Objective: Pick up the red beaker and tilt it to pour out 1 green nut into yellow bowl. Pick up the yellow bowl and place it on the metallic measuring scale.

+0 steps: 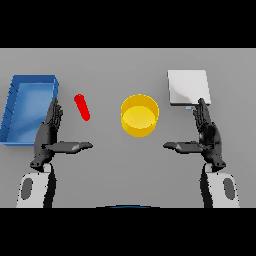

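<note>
A slim red beaker lies slanted on the grey table, left of centre. The yellow bowl stands in the middle; I can see no nut in it. At the back right sits the metallic measuring scale, a pale square plate. My left hand hovers below and left of the beaker, fingers straight, thumb pointing inward, holding nothing. My right hand mirrors it in front of the scale, right of the bowl, fingers straight and empty.
A blue open bin stands at the far left, right beside my left hand. Grey table surface lies between the two hands and in front of the bowl.
</note>
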You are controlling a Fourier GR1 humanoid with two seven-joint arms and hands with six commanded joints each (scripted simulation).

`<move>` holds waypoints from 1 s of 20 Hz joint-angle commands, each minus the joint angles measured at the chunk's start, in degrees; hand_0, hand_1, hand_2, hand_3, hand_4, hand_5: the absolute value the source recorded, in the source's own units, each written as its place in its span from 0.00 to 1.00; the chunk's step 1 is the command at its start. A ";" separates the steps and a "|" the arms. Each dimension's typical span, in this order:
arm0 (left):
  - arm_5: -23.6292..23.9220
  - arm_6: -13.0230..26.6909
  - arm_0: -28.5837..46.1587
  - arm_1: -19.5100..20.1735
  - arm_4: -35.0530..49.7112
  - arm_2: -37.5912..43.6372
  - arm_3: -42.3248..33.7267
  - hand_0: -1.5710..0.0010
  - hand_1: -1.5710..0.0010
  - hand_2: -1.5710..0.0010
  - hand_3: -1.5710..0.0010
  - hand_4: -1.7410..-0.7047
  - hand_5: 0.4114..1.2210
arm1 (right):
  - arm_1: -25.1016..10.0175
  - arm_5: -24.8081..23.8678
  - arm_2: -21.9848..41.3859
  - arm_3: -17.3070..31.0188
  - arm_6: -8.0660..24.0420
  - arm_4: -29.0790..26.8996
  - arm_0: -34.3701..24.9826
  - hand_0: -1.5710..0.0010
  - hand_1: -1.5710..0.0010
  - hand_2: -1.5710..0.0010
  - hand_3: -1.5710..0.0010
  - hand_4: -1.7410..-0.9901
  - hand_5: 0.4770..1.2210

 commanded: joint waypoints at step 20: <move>-2.45 5.60 2.83 4.32 -7.27 -5.62 -5.29 1.00 1.00 1.00 1.00 0.56 0.29 | -5.09 -0.04 5.65 -5.74 -6.19 10.53 3.60 1.00 1.00 1.00 1.00 0.72 0.20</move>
